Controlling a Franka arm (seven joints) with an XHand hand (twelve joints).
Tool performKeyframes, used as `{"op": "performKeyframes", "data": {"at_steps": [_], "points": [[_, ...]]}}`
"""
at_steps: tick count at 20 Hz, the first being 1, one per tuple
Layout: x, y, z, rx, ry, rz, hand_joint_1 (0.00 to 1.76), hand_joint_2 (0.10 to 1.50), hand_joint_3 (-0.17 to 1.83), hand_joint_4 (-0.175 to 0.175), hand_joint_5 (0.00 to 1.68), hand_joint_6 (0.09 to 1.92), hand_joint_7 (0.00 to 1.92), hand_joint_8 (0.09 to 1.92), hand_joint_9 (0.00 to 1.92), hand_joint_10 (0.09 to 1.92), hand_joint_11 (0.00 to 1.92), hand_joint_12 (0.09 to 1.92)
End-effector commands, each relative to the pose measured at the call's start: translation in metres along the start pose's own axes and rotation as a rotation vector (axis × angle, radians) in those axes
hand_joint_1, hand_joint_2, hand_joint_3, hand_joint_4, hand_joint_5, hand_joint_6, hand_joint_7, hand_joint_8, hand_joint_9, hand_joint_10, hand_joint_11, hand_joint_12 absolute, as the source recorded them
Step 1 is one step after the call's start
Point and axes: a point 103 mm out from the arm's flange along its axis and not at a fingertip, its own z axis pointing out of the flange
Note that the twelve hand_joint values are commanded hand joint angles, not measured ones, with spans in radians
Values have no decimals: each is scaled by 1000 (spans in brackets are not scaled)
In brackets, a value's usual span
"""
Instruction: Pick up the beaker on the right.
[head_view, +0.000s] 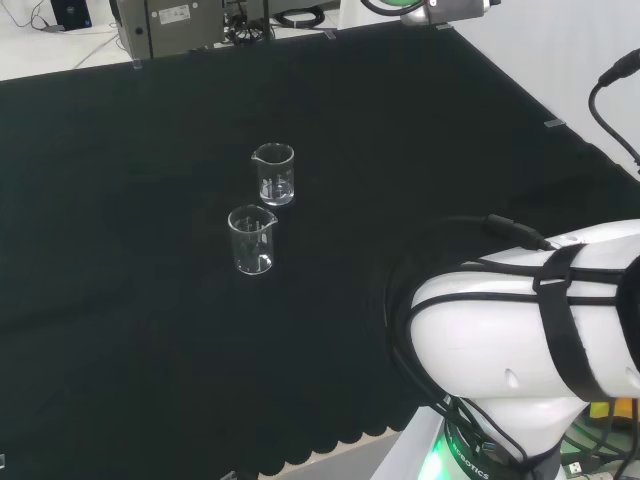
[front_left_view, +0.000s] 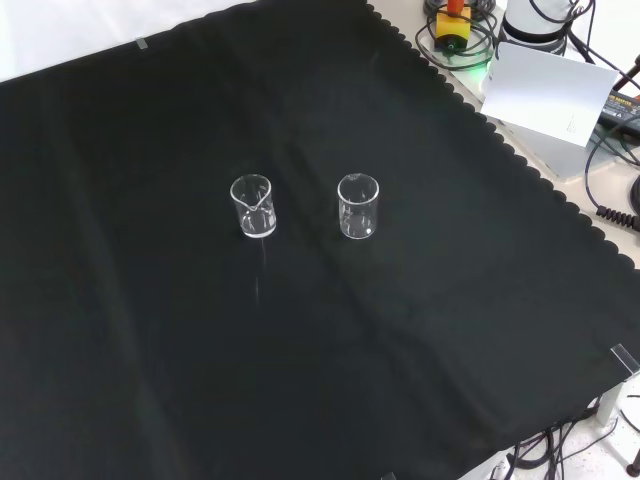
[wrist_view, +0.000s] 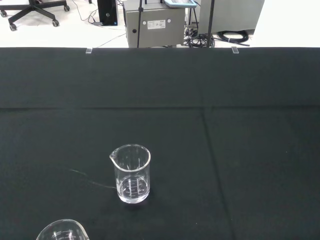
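The counter (front_left_view: 150, 350), draped in black cloth, carries two clear beakers, seemingly empty: one (front_left_view: 253, 206) at nine o'clock of the other (front_left_view: 358, 207) in the front view.

No print on the beakers is legible.
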Motion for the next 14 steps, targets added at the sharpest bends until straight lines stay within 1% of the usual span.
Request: {"op": "performKeyframes", "data": {"at_steps": [1,7,10,11,14], "points": [[0,0,1,-9,-4,-5,28,1206,358,-13,292,87,22,522,174,635,15,1370],[-2,-2,2,-2,-5,8,0,1222,364,-13,287,87,3,511,154,628,5,1370],[-4,0,6,6,-2,20,0,1223,363,-14,288,87,4,511,155,628,5,1371],[-6,0,9,9,2,17,0,1223,363,-14,288,87,5,511,155,629,5,1371],[-12,1,15,17,4,34,0,1222,361,-13,289,87,17,515,171,636,7,1374]]}}
